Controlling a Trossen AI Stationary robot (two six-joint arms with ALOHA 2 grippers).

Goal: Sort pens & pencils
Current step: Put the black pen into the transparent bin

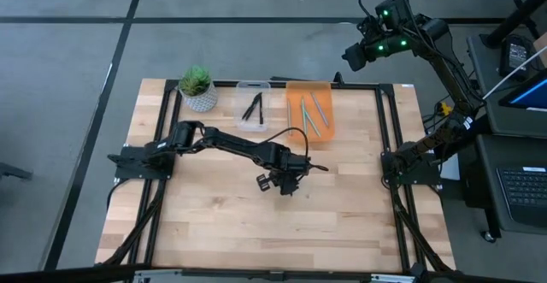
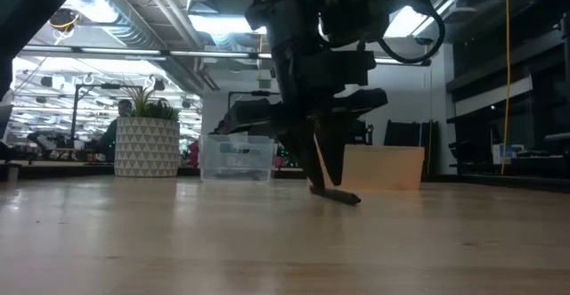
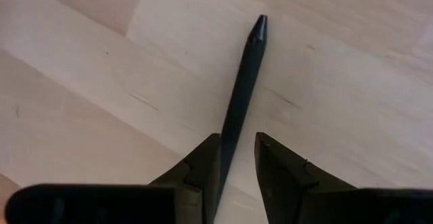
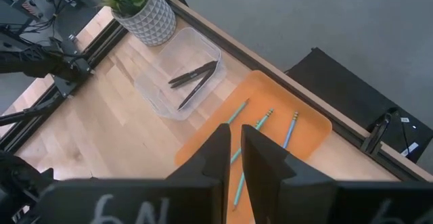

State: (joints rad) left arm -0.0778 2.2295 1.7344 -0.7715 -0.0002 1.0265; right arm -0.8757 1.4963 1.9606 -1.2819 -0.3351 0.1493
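A black pen (image 1: 314, 168) lies flat on the wooden table near its middle; the left wrist view shows its tip (image 3: 260, 28) pointing away from me. My left gripper (image 1: 289, 180) (image 3: 238, 158) stands over the pen's rear part, fingers down and open, one on each side. Other black pens (image 4: 194, 80) lie in a clear box (image 1: 252, 105). Pale teal pencils (image 4: 260, 126) lie in an orange tray (image 1: 309, 112). My right gripper (image 4: 235, 153) hangs high beyond the table's far right corner, shut and empty. My left gripper comes from above, pointing down, and stands astride the black pen's rear part (image 3: 229, 143). The pen runs close along one finger (image 3: 206, 163), while a gap shows at the other finger (image 3: 277, 163). I cannot tell whether it touches. The pen rests on the table.
A potted plant (image 1: 197, 86) stands at the far left, beside the clear box. Box and tray sit side by side along the far edge. Black frame rails (image 1: 389, 138) run along the table's left and right sides. Bare wood (image 1: 273, 232) fills the near half.
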